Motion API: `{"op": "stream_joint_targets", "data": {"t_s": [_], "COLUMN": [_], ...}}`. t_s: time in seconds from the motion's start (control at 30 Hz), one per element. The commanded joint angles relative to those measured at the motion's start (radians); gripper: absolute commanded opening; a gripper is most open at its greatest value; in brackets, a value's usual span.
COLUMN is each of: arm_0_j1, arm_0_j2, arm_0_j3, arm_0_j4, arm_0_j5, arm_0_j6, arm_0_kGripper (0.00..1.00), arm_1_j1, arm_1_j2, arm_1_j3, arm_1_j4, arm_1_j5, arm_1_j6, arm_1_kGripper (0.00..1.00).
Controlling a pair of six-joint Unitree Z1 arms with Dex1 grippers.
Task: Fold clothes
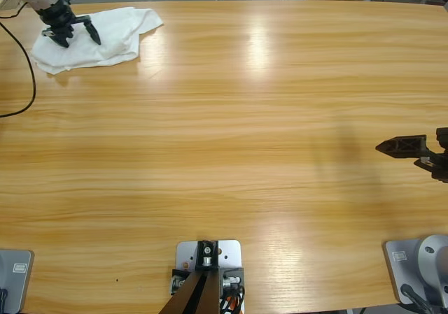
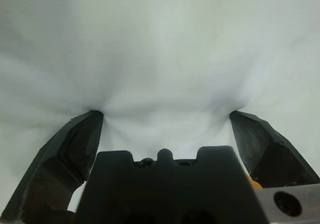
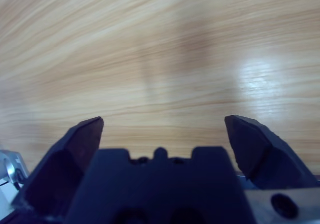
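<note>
White cloth, a crumpled shirt [image 1: 105,38], lay bunched at about ten o'clock on the wooden surface [image 1: 231,139], near its far corner. The left gripper [image 1: 73,33] pressed down on the shirt with its jaws spread wide, tips dimpling the fabric. Well apart at three o'clock, the right gripper [image 3: 162,129] hung over bare wood, jaws likewise spread.
</note>
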State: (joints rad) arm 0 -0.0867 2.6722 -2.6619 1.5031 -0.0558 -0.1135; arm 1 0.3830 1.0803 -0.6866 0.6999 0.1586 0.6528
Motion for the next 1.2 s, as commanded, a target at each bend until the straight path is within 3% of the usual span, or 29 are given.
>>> {"op": "stream_joint_targets", "data": {"t_s": [0.03, 0.3, 0.37, 0.5, 0.73, 0.87, 1.0, 1.2], "arm_0_j1": [0.054, 0.043, 0.033, -0.002, -0.030, -0.064, -0.070, -0.149], "arm_0_j2": [0.183, 0.126, 0.071, -0.091, -0.367, -0.615, -1.019, -1.509], "arm_0_j3": [-0.353, -0.383, -0.378, -0.348, -0.170, 0.208, 0.857, 1.530], "arm_0_j4": [0.129, 0.134, 0.146, 0.155, 0.157, 0.122, -0.199, -0.446], "arm_0_j5": [0.017, -0.013, -0.013, -0.020, -0.073, -0.052, -0.048, -0.058], "arm_0_j6": [0.142, 0.132, 0.118, 0.095, 0.097, 0.087, 0.040, -0.096], "arm_0_kGripper": [1.000, 1.000, 1.000, 1.000, 1.000, 1.000, 1.000, 1.000], "arm_1_j1": [0.010, 0.030, 0.106, 0.146, 0.160, 0.215, 0.234, 0.234], "arm_1_j2": [0.064, 0.063, 0.027, -0.012, -0.126, -0.148, -0.147, -0.079], "arm_1_j3": [0.005, -0.011, -0.069, -0.279, -0.328, -0.327, -0.355, -0.398], "arm_1_j4": [0.008, 0.026, 0.113, 0.284, 0.402, 0.481, 0.496, 0.505], "arm_1_j5": [0.022, -0.009, -0.110, -0.225, -0.266, -0.354, -0.384, -0.392], "arm_1_j6": [0.013, -0.005, -0.005, -0.038, -0.039, -0.100, -0.160, -0.373], "arm_1_kGripper": [1.000, 1.000, 1.000, 1.000, 1.000, 1.000, 1.000, 0.993]}}
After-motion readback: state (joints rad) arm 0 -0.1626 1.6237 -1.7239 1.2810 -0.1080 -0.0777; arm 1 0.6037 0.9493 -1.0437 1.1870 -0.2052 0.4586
